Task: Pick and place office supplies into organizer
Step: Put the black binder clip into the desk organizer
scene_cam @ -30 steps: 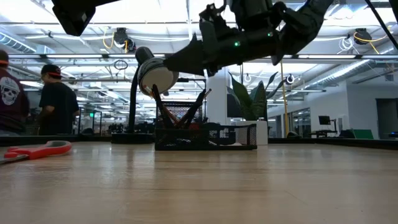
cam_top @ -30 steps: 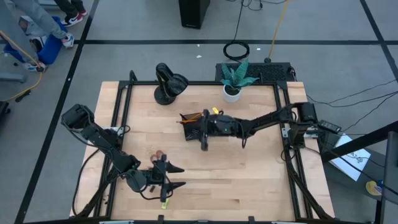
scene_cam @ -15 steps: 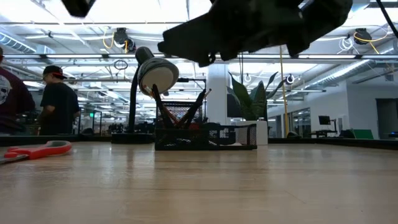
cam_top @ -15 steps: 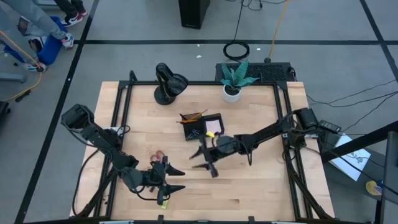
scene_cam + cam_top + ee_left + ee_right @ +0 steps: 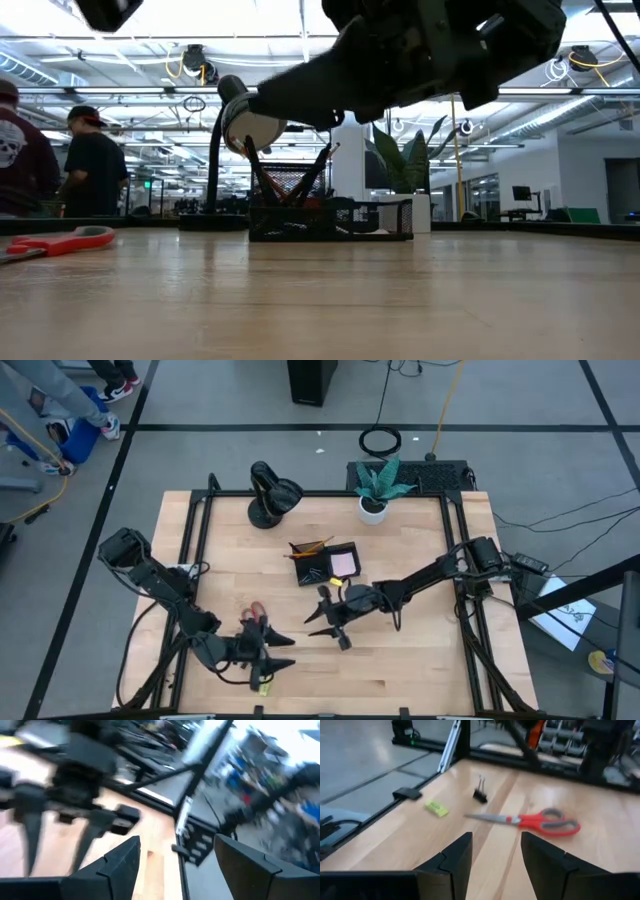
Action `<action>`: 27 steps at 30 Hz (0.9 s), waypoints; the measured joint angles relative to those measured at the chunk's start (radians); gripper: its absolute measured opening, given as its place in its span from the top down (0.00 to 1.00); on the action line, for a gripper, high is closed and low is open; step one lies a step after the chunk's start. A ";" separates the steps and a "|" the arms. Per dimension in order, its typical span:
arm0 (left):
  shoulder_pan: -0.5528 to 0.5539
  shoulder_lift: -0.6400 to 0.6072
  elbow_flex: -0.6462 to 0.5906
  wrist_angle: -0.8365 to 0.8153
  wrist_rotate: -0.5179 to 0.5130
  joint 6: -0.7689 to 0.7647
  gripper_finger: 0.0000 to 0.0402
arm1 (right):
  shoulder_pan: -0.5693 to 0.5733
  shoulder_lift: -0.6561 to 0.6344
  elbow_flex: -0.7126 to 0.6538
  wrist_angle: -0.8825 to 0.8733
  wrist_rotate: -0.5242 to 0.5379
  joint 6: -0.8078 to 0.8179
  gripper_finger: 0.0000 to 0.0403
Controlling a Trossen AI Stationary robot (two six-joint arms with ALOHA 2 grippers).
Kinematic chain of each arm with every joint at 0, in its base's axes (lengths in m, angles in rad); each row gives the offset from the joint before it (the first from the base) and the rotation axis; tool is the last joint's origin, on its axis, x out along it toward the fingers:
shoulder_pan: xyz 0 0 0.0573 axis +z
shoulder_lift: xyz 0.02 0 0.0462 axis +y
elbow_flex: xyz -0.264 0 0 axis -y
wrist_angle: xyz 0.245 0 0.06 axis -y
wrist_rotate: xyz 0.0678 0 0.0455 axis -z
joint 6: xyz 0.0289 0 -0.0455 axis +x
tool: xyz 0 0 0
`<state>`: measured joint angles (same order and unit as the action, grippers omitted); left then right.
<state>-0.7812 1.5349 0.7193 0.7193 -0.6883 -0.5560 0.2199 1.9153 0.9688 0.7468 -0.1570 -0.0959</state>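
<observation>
Scissors with red plastic handles and thin steel blades (image 5: 530, 821) lie flat on the pale wooden table (image 5: 600, 850), blades pointing toward a small black binder clip (image 5: 480, 795) and yellow-green block (image 5: 436, 808). Right gripper (image 5: 492, 851) hovers empty, fingers apart; left gripper (image 5: 177, 862) gapes wide.

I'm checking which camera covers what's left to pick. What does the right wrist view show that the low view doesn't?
Only the right wrist view shows the black clip and the yellow-green piece on the table. Only the low view shows the organizer, the lamp and the plant. Both show the red-handled scissors lying flat on the wood.
</observation>
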 joint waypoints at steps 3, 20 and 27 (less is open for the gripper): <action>-0.033 0.000 0.000 -0.018 -0.135 -0.131 0.37 | 0.006 -0.008 0.000 -0.071 -0.001 0.006 0.60; -0.354 0.046 0.000 -0.157 -0.701 -0.213 0.54 | 0.050 -0.009 0.000 -0.244 -0.001 0.005 0.60; -0.438 0.191 0.018 -0.141 -0.824 -0.363 0.54 | 0.050 -0.009 0.000 -0.243 0.001 0.068 0.60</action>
<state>-1.2188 1.7259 0.7372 0.5785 -1.5119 -0.9189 0.2703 1.9060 0.9688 0.5037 -0.1562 -0.0284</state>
